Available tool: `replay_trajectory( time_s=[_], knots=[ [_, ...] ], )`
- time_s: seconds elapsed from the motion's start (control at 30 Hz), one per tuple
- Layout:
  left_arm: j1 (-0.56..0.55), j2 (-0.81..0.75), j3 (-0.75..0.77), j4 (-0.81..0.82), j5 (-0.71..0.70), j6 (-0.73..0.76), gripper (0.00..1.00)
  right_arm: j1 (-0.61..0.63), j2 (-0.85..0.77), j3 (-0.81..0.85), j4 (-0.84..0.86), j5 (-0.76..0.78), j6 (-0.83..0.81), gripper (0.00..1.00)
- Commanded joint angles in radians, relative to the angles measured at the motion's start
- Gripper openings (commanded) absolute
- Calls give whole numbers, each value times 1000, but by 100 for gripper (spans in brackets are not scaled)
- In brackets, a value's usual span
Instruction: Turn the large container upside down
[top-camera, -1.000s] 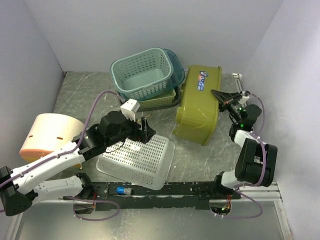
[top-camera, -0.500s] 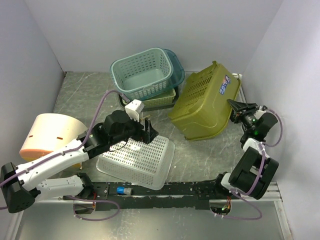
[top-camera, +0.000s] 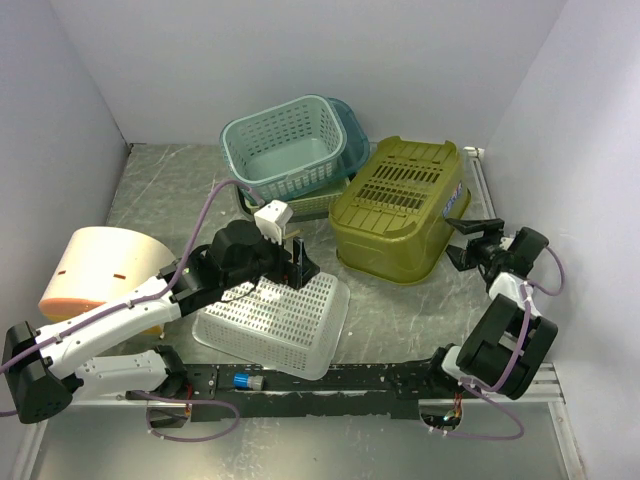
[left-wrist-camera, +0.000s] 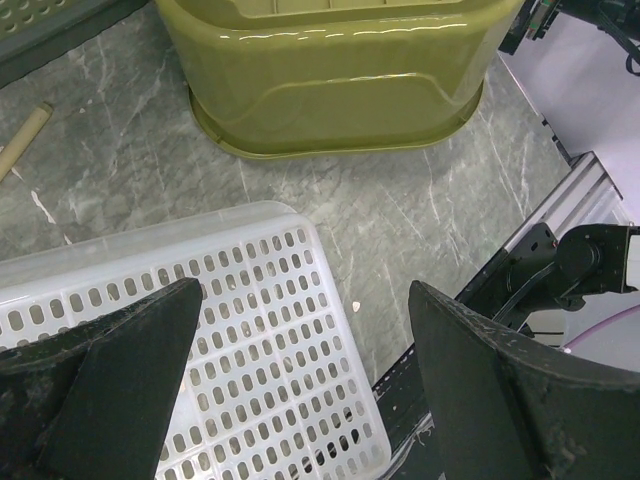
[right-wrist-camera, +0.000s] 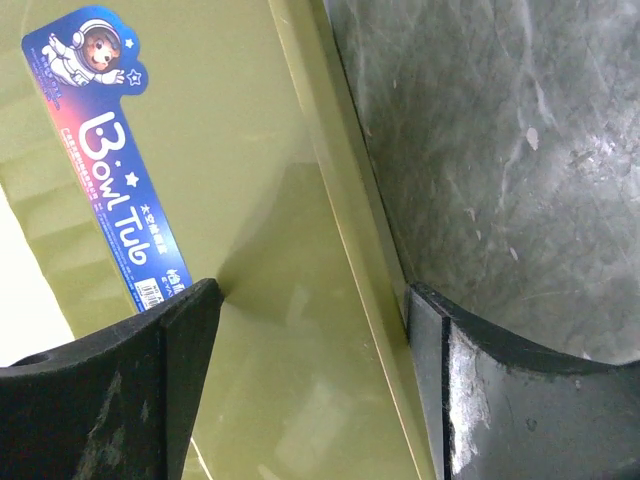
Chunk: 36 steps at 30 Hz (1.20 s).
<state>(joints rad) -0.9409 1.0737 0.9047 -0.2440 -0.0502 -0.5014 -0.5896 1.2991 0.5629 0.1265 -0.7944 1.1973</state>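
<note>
Walls of plain white close the far, left and right sides of a grey marbled table. Under the teal basket at the far middle, more baskets are nested, mostly covered; how many, I cannot tell. The left arm crosses a peach-coloured rounded object at the left, hiding its near edge. A thin tan stick is cut off at the edge of the left wrist view. The large olive container stands upside down at the far right of the table, slotted base up and rim flat on the surface, so its opening is hidden. The right gripper sits just right of it, jaws apart and holding nothing. Its wrist view shows the labelled side wall between the fingers; whether they touch it, I cannot tell. The left gripper, spread wide and empty, hovers over the white perforated basket, with the container just beyond to the far right.
</note>
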Motion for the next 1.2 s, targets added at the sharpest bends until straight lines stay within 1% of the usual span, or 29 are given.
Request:
replay_trajectory(
  time_s=[0.0,0.1,0.17,0.27,0.4,0.53,0.6,0.67,0.77,0.83,0.9,0.97,1.07,1.17],
  knots=[
    [-6,0,-3,42,38,14,96,-2,-12,77,-125,27,-114,74],
    [-6,-7,-18,64,45,10,96,-3,-8,109,-192,62,-158,75],
    [-6,-10,-21,61,47,8,96,-1,-10,137,-248,106,-212,81],
    [-6,-11,-17,52,43,10,96,-1,-8,217,-393,219,-314,90],
    [-6,-8,-19,60,46,18,96,3,-7,296,-536,352,-426,96],
    [-6,2,-6,50,41,21,96,22,-21,383,-656,494,-522,97],
    [-6,2,2,42,29,27,96,60,-52,412,-659,517,-567,97],
    [-6,5,17,25,5,32,96,148,-93,431,-637,544,-614,97],
    [-6,12,49,-20,-41,46,96,354,-142,508,-609,627,-685,97],
    [3,10,76,-63,-78,41,96,483,-159,538,-573,615,-725,97],
    [27,-1,89,-73,-101,25,96,580,-158,566,-555,575,-741,98],
    [66,-12,96,-90,-136,-11,96,677,-133,606,-580,561,-754,99],
    [133,-32,89,-150,-247,-116,96,867,-102,638,-615,614,-757,100],
    [208,-50,63,-183,-254,-151,96,1052,-69,622,-622,650,-733,100]
  ],
)
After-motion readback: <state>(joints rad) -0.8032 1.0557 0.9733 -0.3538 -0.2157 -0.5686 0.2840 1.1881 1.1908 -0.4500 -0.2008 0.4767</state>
